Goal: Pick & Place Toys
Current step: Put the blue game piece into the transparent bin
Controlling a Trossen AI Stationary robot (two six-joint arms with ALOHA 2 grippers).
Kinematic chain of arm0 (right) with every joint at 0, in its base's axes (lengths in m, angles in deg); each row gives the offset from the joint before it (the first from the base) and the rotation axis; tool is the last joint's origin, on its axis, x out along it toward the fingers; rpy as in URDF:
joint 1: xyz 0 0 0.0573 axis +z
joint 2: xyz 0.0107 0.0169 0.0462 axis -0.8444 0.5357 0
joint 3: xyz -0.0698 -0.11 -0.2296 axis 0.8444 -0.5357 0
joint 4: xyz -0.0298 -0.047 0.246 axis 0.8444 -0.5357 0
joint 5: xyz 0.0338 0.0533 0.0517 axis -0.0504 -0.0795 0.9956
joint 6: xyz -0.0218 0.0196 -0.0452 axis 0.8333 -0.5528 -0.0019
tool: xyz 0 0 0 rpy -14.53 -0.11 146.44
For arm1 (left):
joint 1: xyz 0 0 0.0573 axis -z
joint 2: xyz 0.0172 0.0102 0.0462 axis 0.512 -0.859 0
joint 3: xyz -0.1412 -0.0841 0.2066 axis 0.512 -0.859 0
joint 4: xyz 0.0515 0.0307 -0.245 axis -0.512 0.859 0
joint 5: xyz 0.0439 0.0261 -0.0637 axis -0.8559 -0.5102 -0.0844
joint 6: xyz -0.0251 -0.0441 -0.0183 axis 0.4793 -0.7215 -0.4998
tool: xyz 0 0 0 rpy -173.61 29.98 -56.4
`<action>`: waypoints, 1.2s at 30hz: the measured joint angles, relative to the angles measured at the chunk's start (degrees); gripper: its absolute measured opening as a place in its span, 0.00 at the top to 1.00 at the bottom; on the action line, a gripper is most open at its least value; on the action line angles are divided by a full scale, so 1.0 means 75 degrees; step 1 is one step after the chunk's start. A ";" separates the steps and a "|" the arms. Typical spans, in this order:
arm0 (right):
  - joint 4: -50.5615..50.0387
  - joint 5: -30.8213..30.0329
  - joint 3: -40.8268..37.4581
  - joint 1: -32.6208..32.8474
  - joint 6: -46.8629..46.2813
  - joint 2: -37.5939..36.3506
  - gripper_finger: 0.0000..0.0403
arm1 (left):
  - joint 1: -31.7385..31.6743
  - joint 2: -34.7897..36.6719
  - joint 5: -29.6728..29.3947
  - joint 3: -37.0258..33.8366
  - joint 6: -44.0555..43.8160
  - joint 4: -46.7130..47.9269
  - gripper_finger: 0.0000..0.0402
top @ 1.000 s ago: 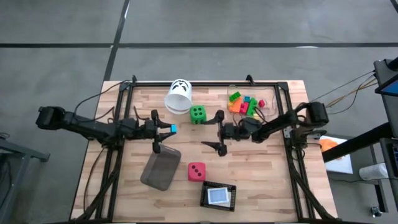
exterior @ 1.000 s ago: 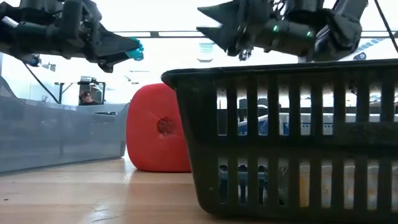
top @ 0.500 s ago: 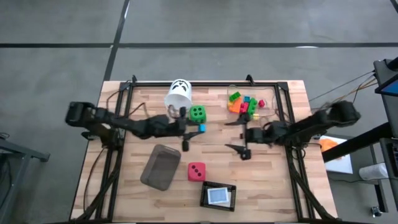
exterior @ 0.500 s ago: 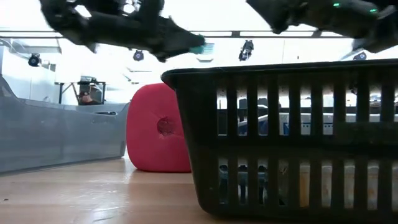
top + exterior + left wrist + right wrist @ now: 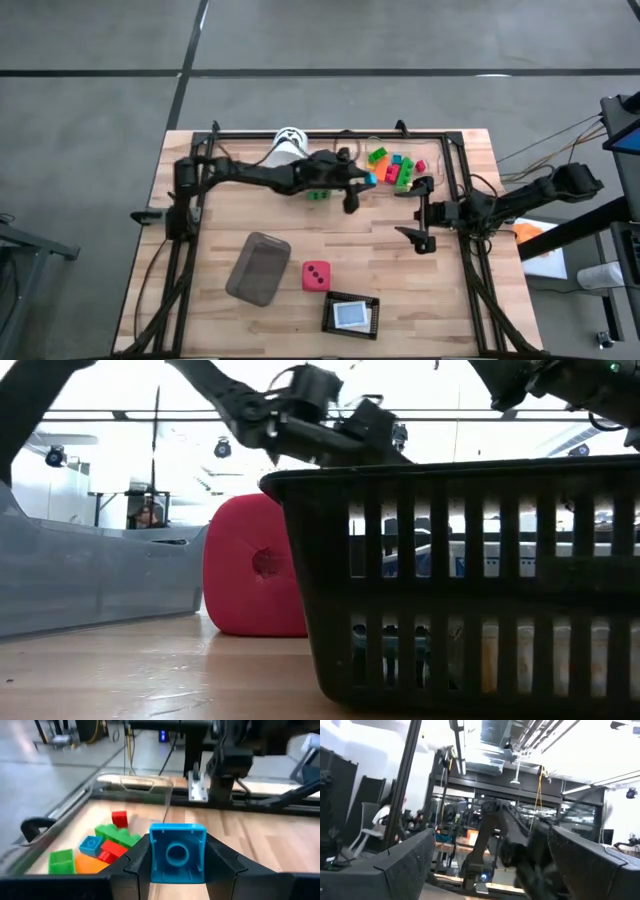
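A blue brick hangs in my left gripper, which is shut on it, just left of the clear box. Inside that box lie more toys: green, blue, red and orange bricks. The green die sits partly hidden under my left arm. The red die rests on the wood nearer the front. My right gripper hovers open over the table's right side with nothing between its fingers; its wrist view looks up into the room. My left gripper pinches the blue brick by two opposite sides between its two fingers. The fingers come nearly level from the table's left, slanting a little down. The brick is lifted clear of the table, its hollow face with a round tube toward the wrist camera.
A white cup lies on its side at the far edge. A flat grey tray and a black slatted basket stand near the front; the basket fills the low view. A black frame borders the table.
My left gripper has swept toward the table's right and far edges with the blue brick, from above the grey tray to beside the clear box, the brick staying clear of the table. My right gripper has drawn back toward the right edge, still open.
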State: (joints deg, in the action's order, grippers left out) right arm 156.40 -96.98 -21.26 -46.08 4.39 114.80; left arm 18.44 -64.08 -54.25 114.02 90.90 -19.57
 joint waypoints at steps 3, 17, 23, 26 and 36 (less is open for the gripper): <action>-0.0018 -0.0032 -0.0017 0.0003 0.0016 -0.0011 0.06 | -0.0120 -0.0582 0.0044 0.0996 0.0098 0.0711 0.68; -0.0005 -0.0197 0.0198 0.0026 0.0028 0.0406 0.06 | -0.0604 -0.2021 0.0047 0.3024 0.0175 0.1919 0.68; 0.0005 -0.0197 0.0284 0.0026 0.0029 0.0541 0.06 | -0.0738 -0.2027 -0.0173 0.2986 0.0169 0.2204 0.58; 0.0011 -0.0197 0.0295 0.0026 0.0029 0.0565 0.06 | -0.0797 -0.2027 -0.0215 0.2986 0.0140 0.2289 0.51; -0.0001 -0.0194 0.0292 0.0026 0.0026 0.0606 0.06 | -0.0787 -0.2017 -0.0193 0.2977 -0.0030 0.2580 0.38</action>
State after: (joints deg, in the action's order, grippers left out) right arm 156.39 -98.43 -19.07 -45.88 4.59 119.34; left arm 12.53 -79.21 -55.69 136.35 90.68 -0.22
